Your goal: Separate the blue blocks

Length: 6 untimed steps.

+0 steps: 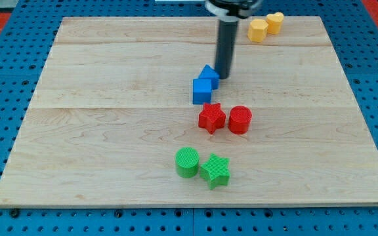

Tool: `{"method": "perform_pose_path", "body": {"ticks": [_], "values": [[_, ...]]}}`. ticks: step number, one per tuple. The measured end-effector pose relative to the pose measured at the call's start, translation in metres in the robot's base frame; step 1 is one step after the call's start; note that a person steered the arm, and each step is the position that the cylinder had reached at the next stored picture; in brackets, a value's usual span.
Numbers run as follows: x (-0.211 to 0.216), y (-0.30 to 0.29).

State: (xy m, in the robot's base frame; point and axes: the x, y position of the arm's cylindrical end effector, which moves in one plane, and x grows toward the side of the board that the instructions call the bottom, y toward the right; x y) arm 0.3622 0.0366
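Two blue blocks touch each other near the board's middle: a blue cube (202, 91) and a second blue block (210, 75) just above and right of it. My tip (224, 77) stands right beside the upper blue block, at its right side, touching or nearly touching it. The dark rod rises from there to the view's top.
A red star (211, 118) and a red cylinder (239, 120) lie below the blue blocks. A green cylinder (187, 162) and a green star (215, 170) lie lower. Two yellow blocks (258, 30) (275, 23) sit at the top right. The wooden board (77, 131) rests on a blue pegboard.
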Motion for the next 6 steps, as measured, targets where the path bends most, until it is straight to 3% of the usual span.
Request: {"method": "perform_pose_path", "body": {"ticks": [3,6], "values": [[0.005,-0.130],[0.016,0.050]]}}
